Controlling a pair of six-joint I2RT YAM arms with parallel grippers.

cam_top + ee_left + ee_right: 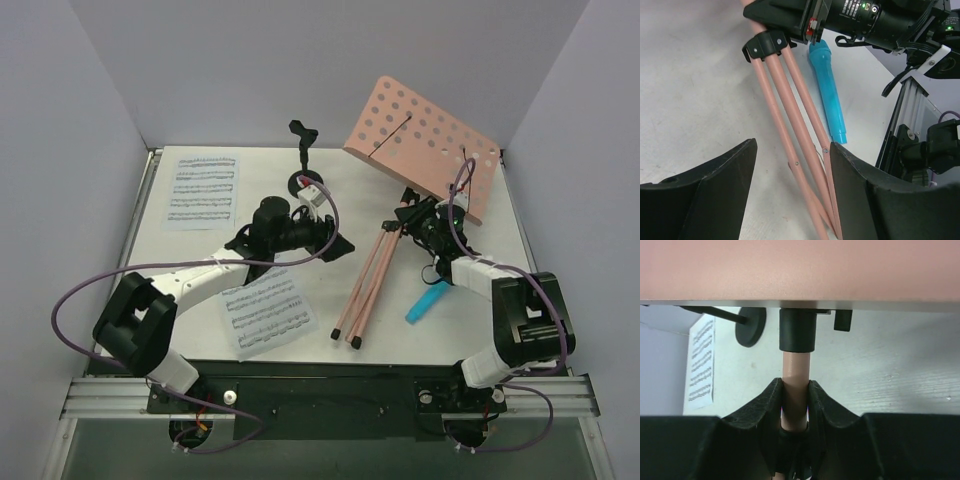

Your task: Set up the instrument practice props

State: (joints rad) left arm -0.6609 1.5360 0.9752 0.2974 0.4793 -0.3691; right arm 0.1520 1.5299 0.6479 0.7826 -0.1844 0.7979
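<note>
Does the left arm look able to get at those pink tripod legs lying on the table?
Probably yes. The left gripper is open and the tripod legs lie just ahead of its fingers, nothing blocking. The right gripper clamps the post farther up, clear of that stretch.

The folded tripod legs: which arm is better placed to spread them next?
Left, probably. The left gripper is open and empty, with the legs lying just ahead of it. The right gripper is shut on the pole under the pink desk, so it is busy.

Pink perforated desk (pixel 428 150) tilted, folded tripod (pixel 368 282) on table, two music pages (pixel 267 312) flat
</note>
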